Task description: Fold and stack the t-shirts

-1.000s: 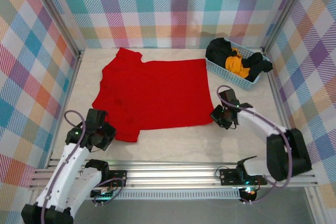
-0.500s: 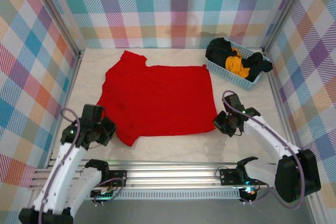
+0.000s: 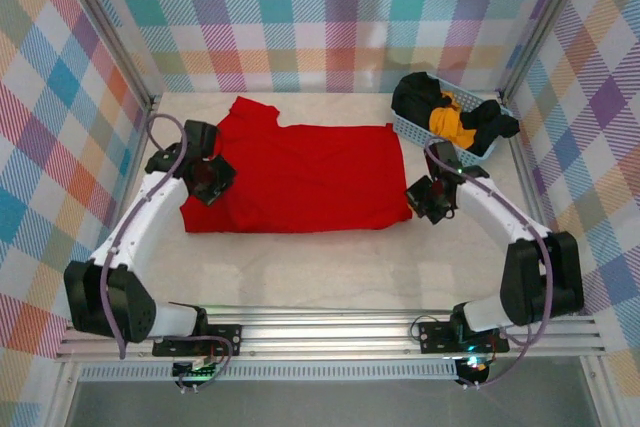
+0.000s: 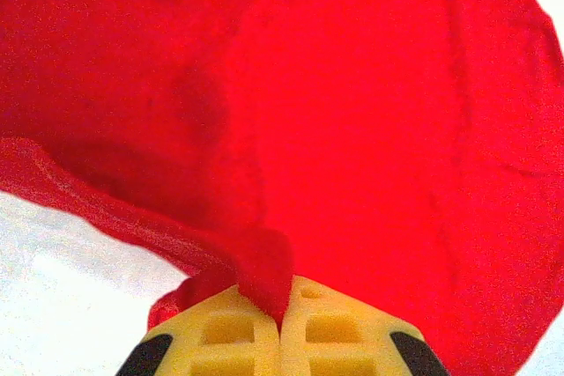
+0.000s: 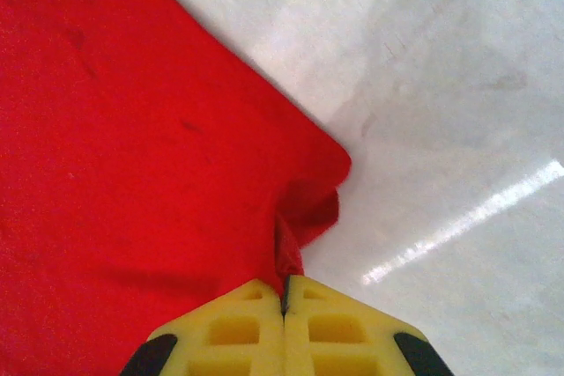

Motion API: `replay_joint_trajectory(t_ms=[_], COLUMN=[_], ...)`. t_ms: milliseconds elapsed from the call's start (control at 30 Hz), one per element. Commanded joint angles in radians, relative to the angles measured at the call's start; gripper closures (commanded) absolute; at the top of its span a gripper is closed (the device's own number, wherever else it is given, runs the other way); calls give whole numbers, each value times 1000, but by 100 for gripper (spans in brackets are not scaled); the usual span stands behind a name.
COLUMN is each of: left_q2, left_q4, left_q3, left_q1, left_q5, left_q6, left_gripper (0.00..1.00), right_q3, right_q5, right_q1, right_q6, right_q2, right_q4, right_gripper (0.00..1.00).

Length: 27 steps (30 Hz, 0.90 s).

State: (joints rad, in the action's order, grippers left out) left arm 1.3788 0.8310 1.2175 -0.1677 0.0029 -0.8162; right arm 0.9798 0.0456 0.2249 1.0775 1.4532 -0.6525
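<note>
Both arms lift and carry the shirt's near edge.
Top view: since a second ago, the left gripper (image 3: 210, 180) has carried the red t-shirt (image 3: 310, 177)'s near-left edge inward, starting the fold. Left wrist: fingers (image 4: 231, 334) clamped on red cloth. Right wrist: right gripper (image 5: 284, 298) pinching the hem corner above the table (image 5: 441, 85).

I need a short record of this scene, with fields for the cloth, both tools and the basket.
Cloth: bright red soft cloth t-shirt, spread on the pale table
Left tool: shut on the shirt's left edge, pinched fold raised
Right tool: shut on the shirt's near right corner
Basket: light blue plastic lattice basket, far right, holds black cloth and orange-yellow cloth
</note>
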Motion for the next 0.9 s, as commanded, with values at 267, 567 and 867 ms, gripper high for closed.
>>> replay_joint_trajectory(t_ms=[267, 567, 867], left_q2=[133, 179, 250], left_q4=[-28, -42, -67], left_q3=[109, 142, 175], left_q1=[77, 109, 132], left_q5=[-42, -50, -16], left_q6=[86, 112, 145], left_gripper=[100, 100, 100], right_q3=[175, 260, 274], right_q5=[7, -7, -16], right_q1=[-18, -18, -18], right_q6=[27, 15, 38], right_q2=[198, 297, 343], right_q4=[16, -2, -9], right_gripper=[100, 100, 100])
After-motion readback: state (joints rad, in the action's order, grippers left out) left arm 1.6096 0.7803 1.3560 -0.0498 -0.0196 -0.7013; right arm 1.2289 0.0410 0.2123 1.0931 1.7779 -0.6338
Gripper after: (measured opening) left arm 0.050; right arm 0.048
